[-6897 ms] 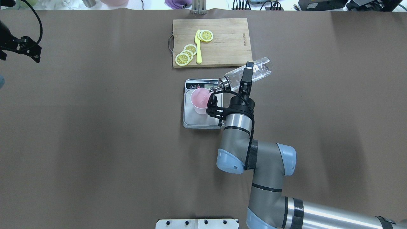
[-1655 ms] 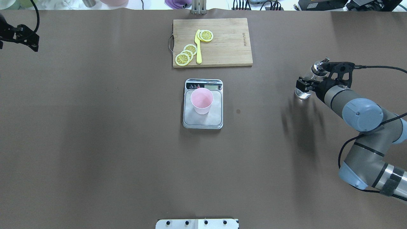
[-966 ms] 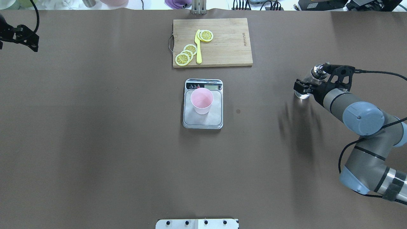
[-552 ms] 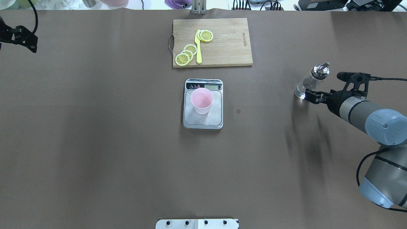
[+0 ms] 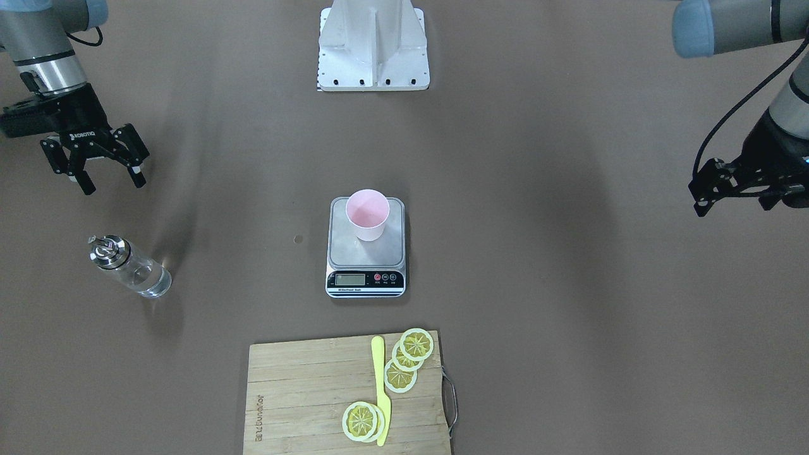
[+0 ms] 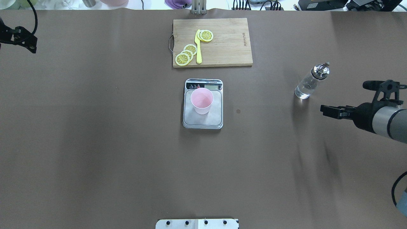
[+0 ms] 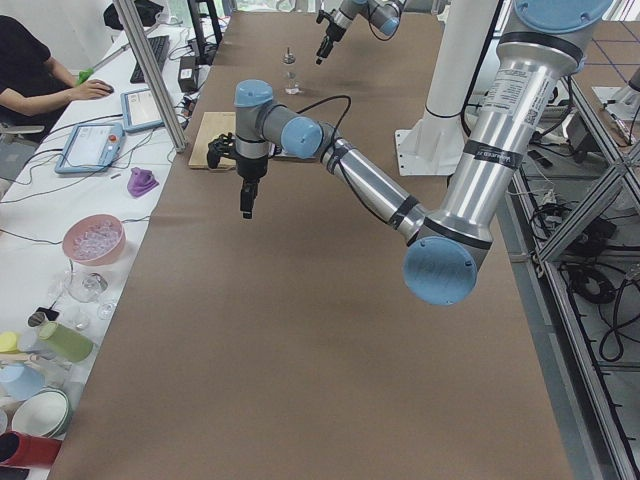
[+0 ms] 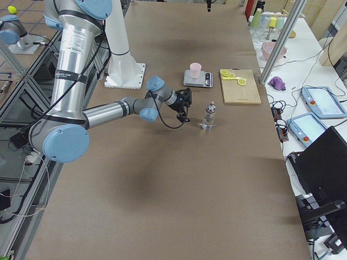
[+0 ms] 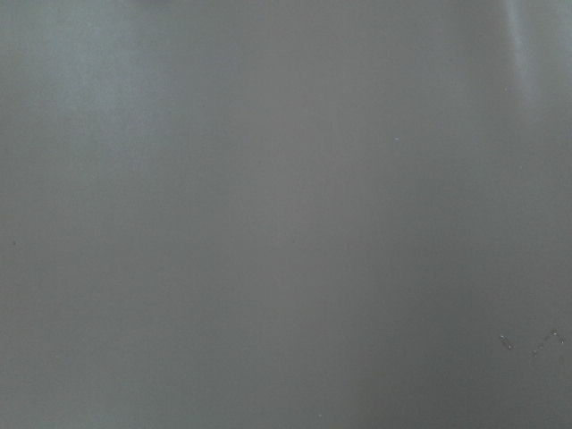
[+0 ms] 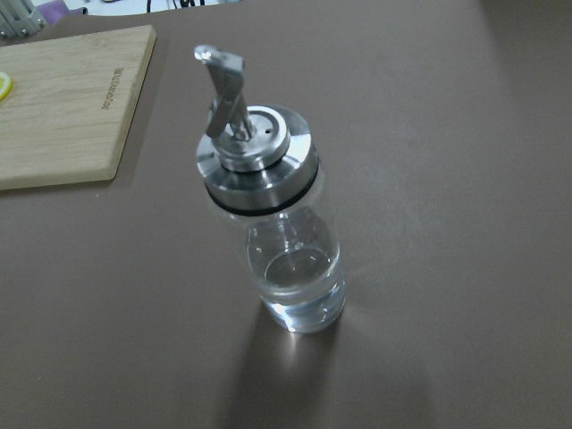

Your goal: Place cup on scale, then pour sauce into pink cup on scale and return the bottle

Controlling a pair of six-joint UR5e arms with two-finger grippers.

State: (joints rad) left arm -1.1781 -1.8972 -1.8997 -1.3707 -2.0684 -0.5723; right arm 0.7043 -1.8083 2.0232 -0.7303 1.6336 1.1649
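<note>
The pink cup (image 6: 201, 100) stands upright on the scale (image 6: 203, 121) at mid-table; it also shows in the front view (image 5: 367, 213). The bottle (image 6: 309, 82) stands upright on the table to the right, with clear sauce (image 10: 300, 288) in its lower part. My right gripper (image 5: 110, 180) is open and empty, a short way back from the bottle and apart from it (image 6: 324, 111). My left gripper (image 7: 246, 200) hangs over bare table at the far left edge, far from everything. It is open.
A wooden cutting board (image 6: 229, 41) with lemon slices (image 6: 187, 53) and a yellow knife (image 6: 198, 47) lies behind the scale. The robot's base plate (image 6: 197, 223) is at the near table edge. Operators' gear lies beyond the far edge.
My right gripper carried the bottle from pouring over the cup to the table's right side, set it down, opened and drew back from it. The left arm barely moved.
</note>
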